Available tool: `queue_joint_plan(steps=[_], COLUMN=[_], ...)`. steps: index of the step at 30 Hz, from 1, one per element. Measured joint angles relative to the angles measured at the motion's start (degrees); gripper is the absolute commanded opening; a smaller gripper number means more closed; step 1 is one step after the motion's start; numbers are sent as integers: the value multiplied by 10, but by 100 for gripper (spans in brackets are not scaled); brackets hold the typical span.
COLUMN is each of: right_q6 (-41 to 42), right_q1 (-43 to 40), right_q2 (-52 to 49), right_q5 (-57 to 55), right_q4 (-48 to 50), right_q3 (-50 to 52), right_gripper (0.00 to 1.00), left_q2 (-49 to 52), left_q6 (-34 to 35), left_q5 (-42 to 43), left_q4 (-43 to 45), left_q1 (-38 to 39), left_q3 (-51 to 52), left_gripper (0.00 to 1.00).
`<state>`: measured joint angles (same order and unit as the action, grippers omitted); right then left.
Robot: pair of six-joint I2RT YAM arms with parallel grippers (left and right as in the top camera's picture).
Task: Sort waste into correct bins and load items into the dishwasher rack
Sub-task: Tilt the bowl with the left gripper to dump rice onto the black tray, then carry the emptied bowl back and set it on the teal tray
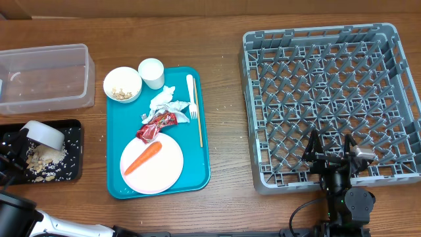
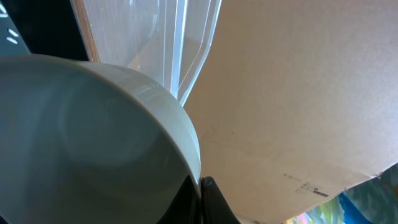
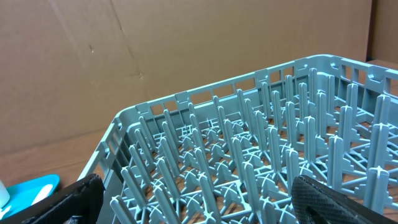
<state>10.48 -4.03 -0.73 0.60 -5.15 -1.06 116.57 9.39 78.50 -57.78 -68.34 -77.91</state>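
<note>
Grips a tilted white bowl [image 1: 45,134] by its rim with the left gripper [image 1: 24,133], over scraps [image 1: 41,158] in the black tray [image 1: 74,150]. Spreads the right gripper [image 1: 330,146] wide, empty, above the rack [image 1: 329,66].

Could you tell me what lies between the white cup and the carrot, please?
Crumpled white napkins and the red wrapper, seen in the overhead view.

Robot test bench in a lab-type setting, not a working kitchen. A bare wooden table [image 1: 223,99] carries a teal serving tray [image 1: 191,164] to the left of the right gripper [image 1: 331,146]. Plain cardboard sheets [image 3: 155,50] wall off the area ahead of it, beyond the grey rack [image 3: 249,155].
</note>
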Motion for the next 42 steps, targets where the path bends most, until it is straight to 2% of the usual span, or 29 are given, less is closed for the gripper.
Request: queue_joint_plan(steps=[14,22,32,42], right_q6=[0,0,0,0], right_q1=[0,0,0,0], right_q2=[0,0,0,0], right_q5=[0,0,0,0], right_q4=[0,0,0,0], right_q3=[0,0,0,0], right_gripper=[100,100,100,100], left_q2=[-4,-104,-277,-307], left_q6=[-88,-102,-84,-45], left_q5=[16,-40,-194,-453], left_q4=[-69,-94,-93,-93], left_q1=[6,57,237,503], left_q3=[0,-28,-74,-74], left_gripper=[4,4,4,4])
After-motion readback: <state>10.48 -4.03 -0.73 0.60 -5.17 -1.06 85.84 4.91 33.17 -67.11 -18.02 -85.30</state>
